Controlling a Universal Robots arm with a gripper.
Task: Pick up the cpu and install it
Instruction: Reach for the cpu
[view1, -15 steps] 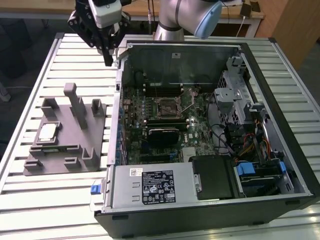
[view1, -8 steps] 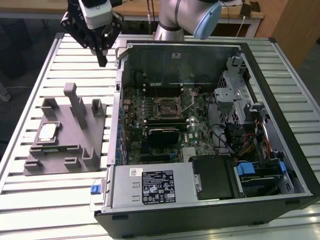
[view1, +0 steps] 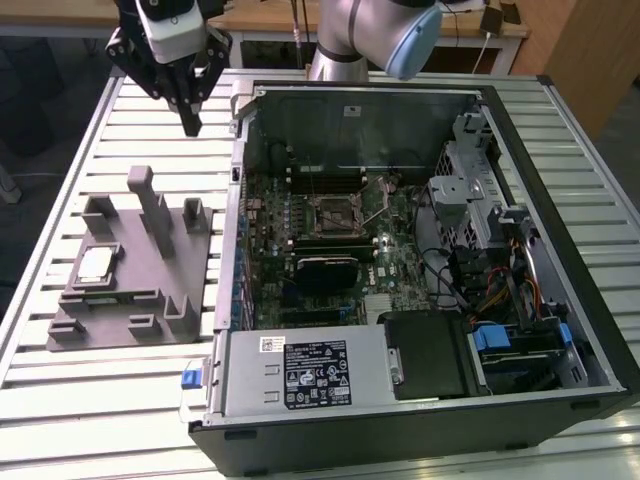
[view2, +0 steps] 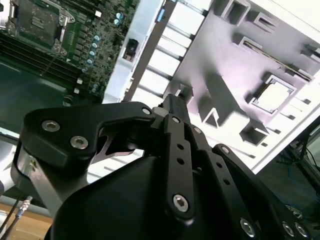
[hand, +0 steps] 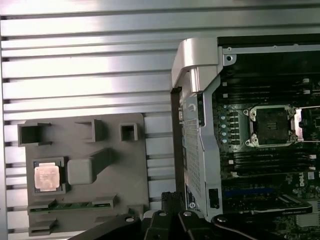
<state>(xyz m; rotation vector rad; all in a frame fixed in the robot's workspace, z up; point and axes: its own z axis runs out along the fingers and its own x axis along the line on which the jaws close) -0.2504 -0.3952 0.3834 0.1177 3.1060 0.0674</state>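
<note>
In the grey fixture (view1: 100, 312), cpu (view1: 95, 266) flat, seemingly face-up

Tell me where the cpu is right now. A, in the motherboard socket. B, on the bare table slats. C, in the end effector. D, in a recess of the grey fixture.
D: the cpu lies in a square recess of the fixture, the socket is empty, and the end effector is apart from it.
</note>
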